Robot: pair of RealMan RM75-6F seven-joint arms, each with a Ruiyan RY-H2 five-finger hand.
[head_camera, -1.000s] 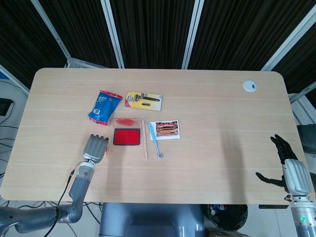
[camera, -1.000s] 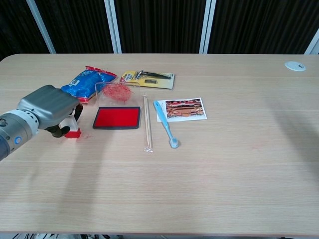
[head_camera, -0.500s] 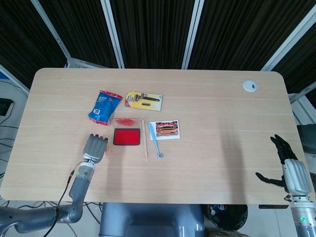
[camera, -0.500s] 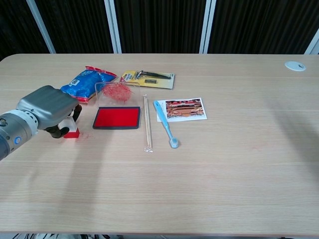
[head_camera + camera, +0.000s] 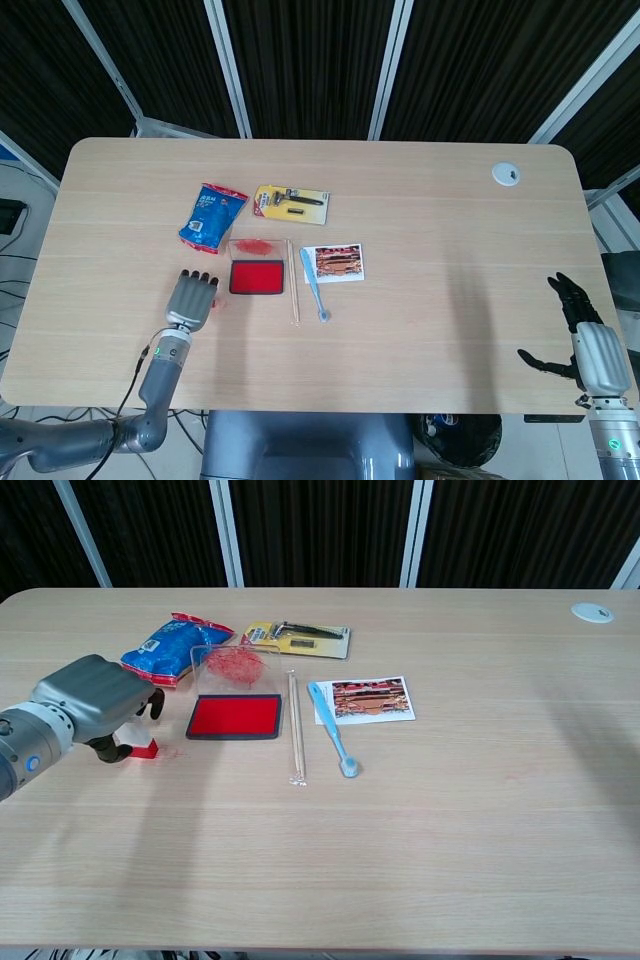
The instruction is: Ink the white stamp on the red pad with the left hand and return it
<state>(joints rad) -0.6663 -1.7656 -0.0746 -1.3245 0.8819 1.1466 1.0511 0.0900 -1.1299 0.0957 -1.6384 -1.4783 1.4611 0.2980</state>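
The white stamp (image 5: 137, 740) with its red base stands on the table just left of the red ink pad (image 5: 236, 716), with a faint red mark beside it. My left hand (image 5: 88, 702) hovers over it from the left, fingers spread and lifted off the stamp. From the head view the left hand (image 5: 192, 298) covers most of the stamp; only a red sliver shows beside the pad (image 5: 256, 277). My right hand (image 5: 585, 340) hangs off the table's right edge, fingers apart and holding nothing.
The pad's clear lid (image 5: 232, 663), smeared red, lies behind it. A blue packet (image 5: 212, 217) and a yellow razor card (image 5: 291, 201) lie further back. A wooden stick (image 5: 291, 281), blue toothbrush (image 5: 314, 285) and photo card (image 5: 338, 262) lie right of the pad.
My left hand's fingers have uncurled from the stamp and the hand has eased back to the left. The stamp stays standing on the table. The right hand has not moved.
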